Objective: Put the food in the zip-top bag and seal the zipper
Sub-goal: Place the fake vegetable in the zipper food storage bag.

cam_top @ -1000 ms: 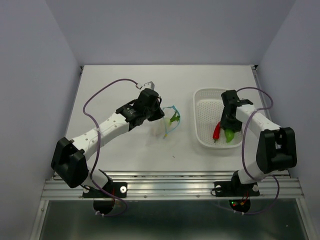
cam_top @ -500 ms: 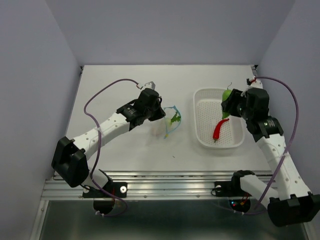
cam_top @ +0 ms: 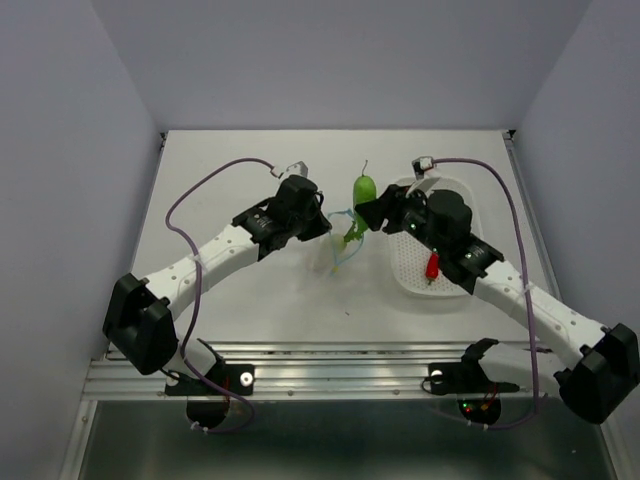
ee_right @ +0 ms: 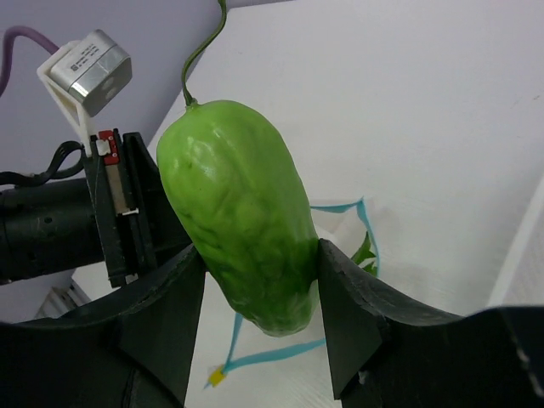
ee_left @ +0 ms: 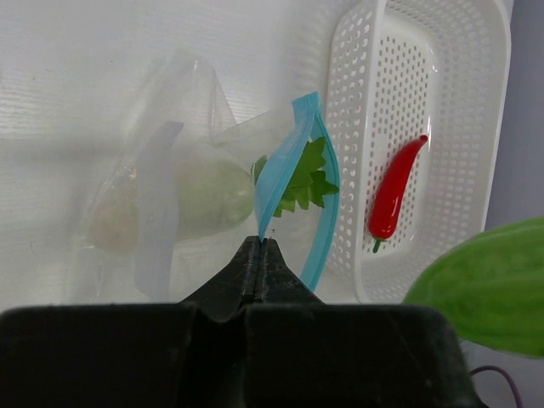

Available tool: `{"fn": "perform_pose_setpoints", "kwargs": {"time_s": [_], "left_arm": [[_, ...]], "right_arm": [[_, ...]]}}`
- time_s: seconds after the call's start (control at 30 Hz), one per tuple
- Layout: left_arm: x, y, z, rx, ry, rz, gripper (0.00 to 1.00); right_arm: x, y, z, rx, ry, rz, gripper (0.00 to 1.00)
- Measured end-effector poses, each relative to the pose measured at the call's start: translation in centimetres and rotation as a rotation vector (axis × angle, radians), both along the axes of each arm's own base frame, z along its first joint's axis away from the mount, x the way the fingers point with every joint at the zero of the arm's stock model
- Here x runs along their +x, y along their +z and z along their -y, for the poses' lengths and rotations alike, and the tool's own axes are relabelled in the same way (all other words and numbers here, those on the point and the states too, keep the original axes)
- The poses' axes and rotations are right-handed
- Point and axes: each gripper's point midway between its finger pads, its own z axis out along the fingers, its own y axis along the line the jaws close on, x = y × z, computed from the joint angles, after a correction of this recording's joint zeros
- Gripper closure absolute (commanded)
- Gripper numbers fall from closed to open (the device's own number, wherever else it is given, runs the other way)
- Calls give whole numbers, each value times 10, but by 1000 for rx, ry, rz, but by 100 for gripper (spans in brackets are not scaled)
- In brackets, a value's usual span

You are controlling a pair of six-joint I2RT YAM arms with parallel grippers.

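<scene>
The clear zip-top bag (cam_top: 338, 250) lies mid-table. Its blue zipper (ee_left: 287, 161) gapes open. My left gripper (ee_left: 259, 244) is shut on one lip of that strip. Inside the bag lies the white radish (ee_left: 204, 194) with its green top (ee_left: 308, 178). My right gripper (ee_right: 259, 255) is shut on the green pod (ee_right: 236, 208). It holds the pod (cam_top: 363, 189) in the air just beyond the bag's mouth (ee_right: 344, 206). The red chili (cam_top: 432, 265) lies in the white basket (cam_top: 400, 272), as the left wrist view also shows: chili (ee_left: 395, 189).
The white perforated basket (ee_left: 357, 127) stands right of the bag, partly under my right arm. My left arm reaches in from the lower left. Grey walls close in the table on three sides.
My right arm has lifted the green pod out of the basket and swung left to the bag's mouth. The left gripper and the bag have stayed put.
</scene>
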Motion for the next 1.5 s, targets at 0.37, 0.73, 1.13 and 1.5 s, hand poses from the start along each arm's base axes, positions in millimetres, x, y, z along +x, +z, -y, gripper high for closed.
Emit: {"fn": "perform_pose_setpoints", "kwargs": {"time_s": [0.37,0.73,1.13,1.5], "left_arm": [[9,6,-5,-29,64,1,100],[14,11,-7,-66,88,9,100],[16,12,-10,-84,109,13,100],[13,8,-15,-87,120,12,100]], "right_arm": [[17,-33,-29,47,-167,-29,85],[26,-77,-49,44,-239,-115,82],[9,-95,-59,31,-217,-224,74],[2,-101,-76,-2,-188,-281,51]]}}
